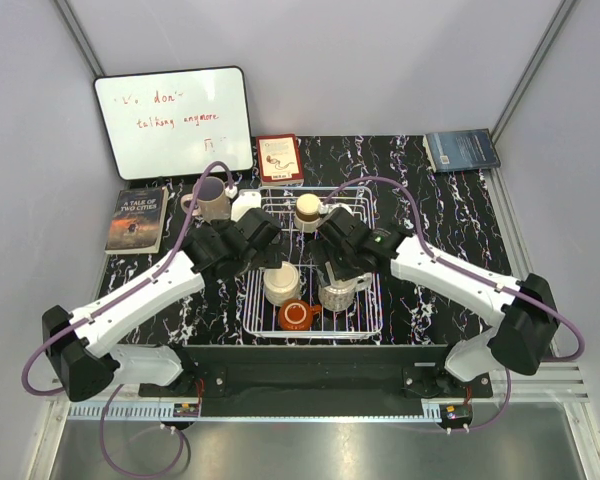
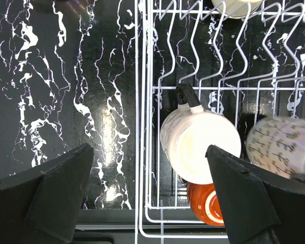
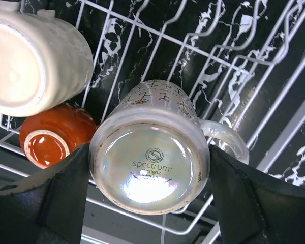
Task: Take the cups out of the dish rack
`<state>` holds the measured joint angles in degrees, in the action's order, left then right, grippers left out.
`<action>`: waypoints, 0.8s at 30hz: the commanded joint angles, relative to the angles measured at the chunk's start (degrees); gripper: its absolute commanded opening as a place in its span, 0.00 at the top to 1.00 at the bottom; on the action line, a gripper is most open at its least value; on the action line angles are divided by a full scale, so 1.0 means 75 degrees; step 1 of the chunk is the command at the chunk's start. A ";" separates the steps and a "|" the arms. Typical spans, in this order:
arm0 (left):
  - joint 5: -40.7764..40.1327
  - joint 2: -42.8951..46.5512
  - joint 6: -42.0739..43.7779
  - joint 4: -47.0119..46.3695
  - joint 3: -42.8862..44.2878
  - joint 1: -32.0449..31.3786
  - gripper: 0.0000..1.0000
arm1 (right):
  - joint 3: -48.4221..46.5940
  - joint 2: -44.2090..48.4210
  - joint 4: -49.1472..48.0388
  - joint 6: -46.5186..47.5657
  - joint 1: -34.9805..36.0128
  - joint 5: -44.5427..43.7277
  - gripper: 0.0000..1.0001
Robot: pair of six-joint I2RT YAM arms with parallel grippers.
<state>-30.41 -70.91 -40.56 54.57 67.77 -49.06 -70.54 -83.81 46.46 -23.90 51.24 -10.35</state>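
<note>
My right claw [image 3: 148, 170] clasps the upside-down grey mug [image 3: 150, 152] by its sides, inside the rack [image 1: 330, 330]. Just beside it sit a cream mug [image 3: 30, 56] and an orange mug [image 3: 51, 140]. My left claw [image 2: 148, 162] gapes empty over the rack's left edge.

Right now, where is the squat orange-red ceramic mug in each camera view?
Top external: the orange-red mug sits at the white wire dish rack's near edge, centre.
Left wrist: bottom edge, right of centre.
Right wrist: left side, just below mid-height.
Shared landmark: the upside-down cream ceramic mug right beside it.
</note>
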 commanded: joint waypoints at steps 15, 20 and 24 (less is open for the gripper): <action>0.0246 0.0208 -0.0569 -0.0793 0.0071 -0.0021 0.01 | -0.2067 0.0674 0.0392 -0.0468 -0.0222 -0.0742 1.00; 0.0679 0.1051 -0.0745 -0.1859 -0.0631 0.0002 0.01 | -0.1624 0.1282 -0.0146 -0.0797 -0.1043 0.0195 1.00; 0.0832 0.1825 -0.0780 -0.2890 -0.1171 0.0096 0.01 | -0.1329 0.1612 -0.0604 -0.1031 -0.1371 0.0746 1.00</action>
<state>-26.35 -63.26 -44.91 43.81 61.82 -49.04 -80.64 -77.12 50.15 -28.38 42.41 -9.74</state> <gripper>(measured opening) 0.987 0.848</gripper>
